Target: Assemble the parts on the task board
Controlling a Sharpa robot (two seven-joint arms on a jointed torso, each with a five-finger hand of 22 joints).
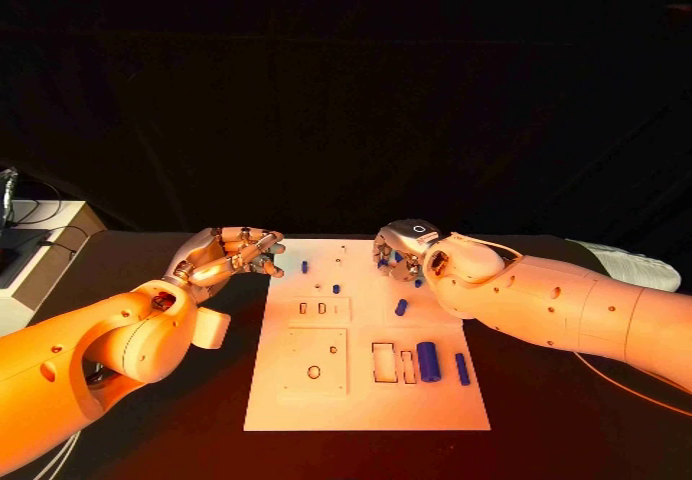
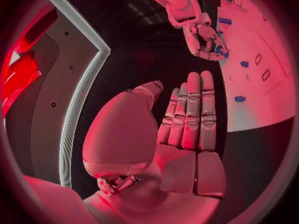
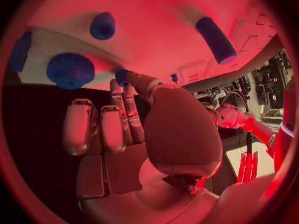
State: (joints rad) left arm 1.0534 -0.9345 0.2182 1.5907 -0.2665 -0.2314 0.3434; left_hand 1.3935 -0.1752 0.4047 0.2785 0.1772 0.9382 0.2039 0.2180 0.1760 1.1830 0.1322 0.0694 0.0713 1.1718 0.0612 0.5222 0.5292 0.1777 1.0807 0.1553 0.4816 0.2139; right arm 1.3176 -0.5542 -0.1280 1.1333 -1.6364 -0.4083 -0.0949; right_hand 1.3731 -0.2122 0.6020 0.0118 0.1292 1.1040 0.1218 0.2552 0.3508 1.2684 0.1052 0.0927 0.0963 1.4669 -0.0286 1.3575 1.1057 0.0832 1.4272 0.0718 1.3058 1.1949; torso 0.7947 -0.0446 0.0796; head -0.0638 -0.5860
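Note:
The white task board (image 1: 368,400) lies in the middle of the black table. On it are a thick blue cylinder (image 1: 428,360), a thin blue bar (image 1: 462,368) and small blue pegs (image 1: 304,267) (image 1: 336,289) (image 1: 401,308). My right hand (image 1: 408,250) reaches over the board's far right part, thumb and a fingertip pinching a small blue peg (image 3: 121,75), also visible at its fingertips in the left wrist view (image 2: 219,50). Close by stand a blue ribbed knob (image 3: 70,69), a round blue part (image 3: 102,26) and a blue cylinder (image 3: 216,39). My left hand (image 1: 231,255) hovers off the board's far left corner, fingers partly bent, holding nothing (image 2: 190,112).
A pale box (image 1: 43,245) stands at the table's far left edge. A white object (image 1: 627,265) lies at the far right, with a thin cable (image 1: 635,390) trailing under my right arm. The board has rectangular slots (image 1: 385,362) and a raised plate with holes (image 1: 315,360).

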